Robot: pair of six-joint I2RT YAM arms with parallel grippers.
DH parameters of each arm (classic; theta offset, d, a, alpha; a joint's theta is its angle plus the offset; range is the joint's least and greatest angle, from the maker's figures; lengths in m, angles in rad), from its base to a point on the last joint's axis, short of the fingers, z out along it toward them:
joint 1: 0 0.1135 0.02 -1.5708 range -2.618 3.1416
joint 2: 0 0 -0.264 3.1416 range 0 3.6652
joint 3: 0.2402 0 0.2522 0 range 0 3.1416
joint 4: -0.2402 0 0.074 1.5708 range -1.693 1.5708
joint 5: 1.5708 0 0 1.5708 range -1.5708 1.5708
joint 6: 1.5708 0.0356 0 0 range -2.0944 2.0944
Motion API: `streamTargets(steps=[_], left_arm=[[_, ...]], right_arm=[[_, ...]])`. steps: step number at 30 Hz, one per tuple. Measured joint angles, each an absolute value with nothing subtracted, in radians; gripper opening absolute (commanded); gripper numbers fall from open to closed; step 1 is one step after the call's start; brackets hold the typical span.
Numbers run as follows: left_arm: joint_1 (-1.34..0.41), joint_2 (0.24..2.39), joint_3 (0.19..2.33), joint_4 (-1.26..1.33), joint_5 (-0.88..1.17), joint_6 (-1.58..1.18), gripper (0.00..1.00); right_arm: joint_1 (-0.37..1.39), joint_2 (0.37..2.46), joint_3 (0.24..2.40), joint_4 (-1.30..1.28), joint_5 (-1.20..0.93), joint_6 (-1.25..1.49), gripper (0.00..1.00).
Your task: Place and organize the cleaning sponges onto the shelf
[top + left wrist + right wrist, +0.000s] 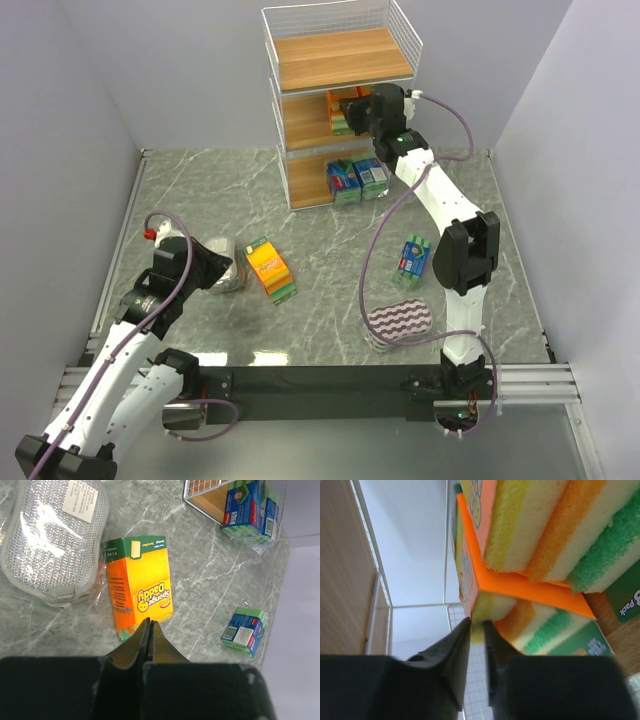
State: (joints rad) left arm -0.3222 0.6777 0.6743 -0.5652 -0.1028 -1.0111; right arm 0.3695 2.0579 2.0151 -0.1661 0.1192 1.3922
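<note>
your right tool [476, 625] is up at the right side of the shelf's [335, 60] middle tier, where two orange packs [535, 525] stand side by side. its fingers stand a little apart, with daylight between them lower down, and the yellow corner of one pack sits right at the tips.

the bottom tier holds two blue packs [345, 182] side by side at its right front edge.

your left tool [150, 625] has its fingers pressed together with nothing between them. it hangs over the desk [320, 240] with its tips above the near end of a third orange pack [140, 587], which lies flat, label up. the tips don't touch it. just beside that pack, on the left arm's side, lies the silver pad [50, 540] in its clear wrap.

on the right half of the desk a third blue pack [413, 258] lies near the right arm's elbow, and the purple striped pad [398, 322] lies closer to that arm's base — both well apart from the shelf.
</note>
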Motion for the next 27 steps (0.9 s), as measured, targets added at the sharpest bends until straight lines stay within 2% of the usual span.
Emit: streamTargets(steps=[3,7,16,21,24,27], left_arm=[[-0.322,0.678,0.674,-0.566,-0.103,-1.011,0.01],[-0.322,0.678,0.672,-0.564,-0.102,-1.012,0.01],[-0.322,0.678,0.661,-0.557,-0.099,-1.011,0.01],[-0.322,0.691,0.66,-0.54,-0.099,-1.011,0.01],[-0.322,0.713,0.658,-0.525,-0.098,-1.011,0.01],[-0.322,0.733,0.658,-0.515,-0.099,-1.011,0.01]], right_arm=[[0.368,2.058,2.014,-0.167,0.098,1.374,0.48],[0.368,2.021,1.932,-0.089,0.07,1.352,0.56],[0.363,1.72,1.446,0.073,0.03,1.302,0.56],[0.384,1.569,1.289,0.076,-0.025,1.23,0.56],[0.455,1.497,1.213,0.06,-0.041,1.168,0.56],[0.582,1.429,1.049,0.089,-0.068,1.153,0.56]])
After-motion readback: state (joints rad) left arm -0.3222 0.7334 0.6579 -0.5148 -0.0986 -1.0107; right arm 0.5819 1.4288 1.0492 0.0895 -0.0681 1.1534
